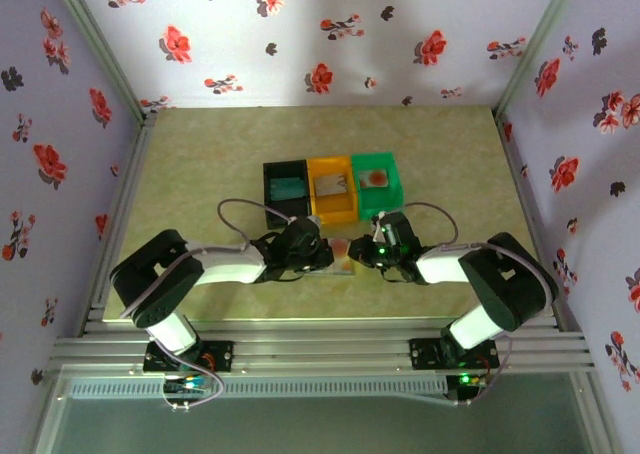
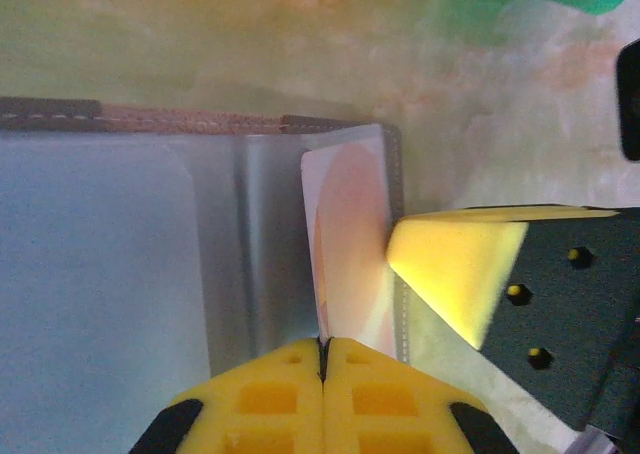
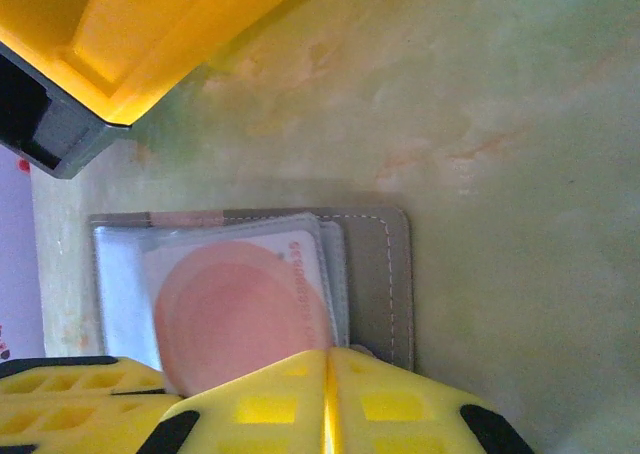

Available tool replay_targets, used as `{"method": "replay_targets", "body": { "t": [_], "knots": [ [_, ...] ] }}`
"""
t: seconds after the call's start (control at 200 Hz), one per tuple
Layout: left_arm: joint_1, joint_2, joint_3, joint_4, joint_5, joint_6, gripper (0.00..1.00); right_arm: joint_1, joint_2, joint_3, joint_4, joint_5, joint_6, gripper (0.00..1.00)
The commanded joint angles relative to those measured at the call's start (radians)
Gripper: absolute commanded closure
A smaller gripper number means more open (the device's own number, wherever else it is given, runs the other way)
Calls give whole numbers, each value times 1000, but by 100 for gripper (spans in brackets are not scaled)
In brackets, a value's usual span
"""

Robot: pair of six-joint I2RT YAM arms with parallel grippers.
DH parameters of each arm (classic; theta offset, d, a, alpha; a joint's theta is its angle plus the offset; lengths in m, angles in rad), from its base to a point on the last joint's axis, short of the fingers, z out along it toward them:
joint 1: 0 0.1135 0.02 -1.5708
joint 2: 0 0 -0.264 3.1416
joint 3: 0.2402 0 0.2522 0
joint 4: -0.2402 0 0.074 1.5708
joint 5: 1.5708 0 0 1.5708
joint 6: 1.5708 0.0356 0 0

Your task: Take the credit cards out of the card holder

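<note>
So the pale, thin rectangular plastic credit card (image 2: 350, 224) with the red-orange blot sits at the end pocket of the flat grey-silver two-panel card holder (image 2: 100, 274). The holder lies open on the table (image 2: 300, 54), right under both sets of jaws.

We reckon the card is light, stiff-ish but bendy, and slick against the pocket plastic. An edge pinch looks like the way to go, pulling flat along the pocket rather than levering up.

The left gripper (image 2: 322, 349) has its jaws closed tight. The card's near edge runs straight into the seam between them, so we read that as a pinch on it, with the rest stretching away ahead of the tips.

The right gripper (image 3: 327, 374) is slightly open, its tips at the holder's stitched edge and the card just left of them. It isn't clamping the holder; whether it's pressing down, we can't tell.
</note>
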Motion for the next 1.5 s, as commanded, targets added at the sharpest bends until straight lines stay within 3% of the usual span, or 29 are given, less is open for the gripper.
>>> {"method": "replay_targets", "body": {
  "t": [0.0,0.575,0.955,1.24,1.385,1.495],
  "knots": [
    [1,-42,-25,38,-55,-2,100,8,51,-39,-104,14,11,89],
    [13,-123,-81,51,-61,2,100,8,87,-40,-69,11,25,92],
    [16,-121,-108,87,-36,-6,100,55,-99,11,-102,17,37,90],
    [19,-141,-115,87,-32,-5,100,140,1,15,109,23,95,91],
    [19,-121,-122,107,-17,-17,100,159,13,-25,238,101,146,93],
    [19,-113,-125,108,-10,-18,100,165,-14,-21,236,128,150,94]
  ]
}}
